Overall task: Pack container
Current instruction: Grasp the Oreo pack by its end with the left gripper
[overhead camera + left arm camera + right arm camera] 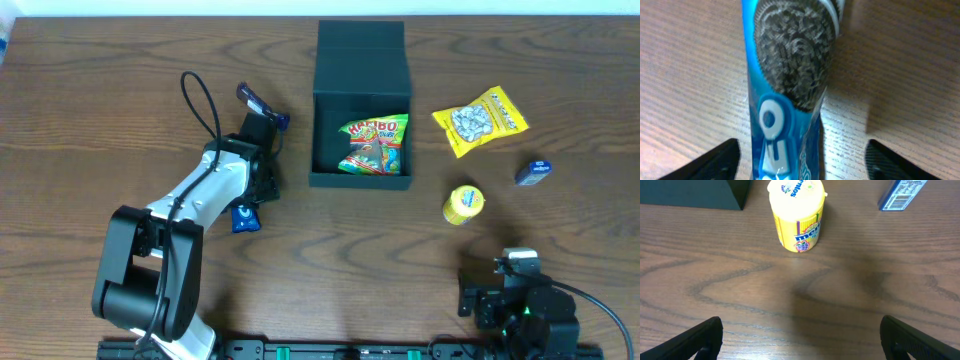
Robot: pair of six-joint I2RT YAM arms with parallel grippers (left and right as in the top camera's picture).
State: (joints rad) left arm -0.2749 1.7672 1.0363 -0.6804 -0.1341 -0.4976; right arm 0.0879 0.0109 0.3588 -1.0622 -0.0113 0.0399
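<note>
Container (360,181), a dark teal-green square box, stands on the far half of the wooden table (90,100), about in the middle between left and right. At the near right corner is the right gripper (800,337); its jaws are wide open, with only bare table between them, and it touches nothing. A little farther, in front of it, a yellow Mentos tub (797,217) stands on the table and seems upright. Just beyond the tub, to the right, lies a small blue box (533,172), apart from it. On the left side the left arm reaches from the near edge toward the far side. The left gripper (801,159) is low over a blue Oreo packet (785,75) that lies flat on the wood. Its jaws are open, one finger on each side of the packet, and table shows between each finger and the wrapper. Farther on the right, a yellow snack bag (480,120) lies near the right wall of the container without touching it. The container is open, its flap lid laid back toward the far edge. Inside, a green Haribo bag (375,145) lies against the near wall, on the right side.
</note>
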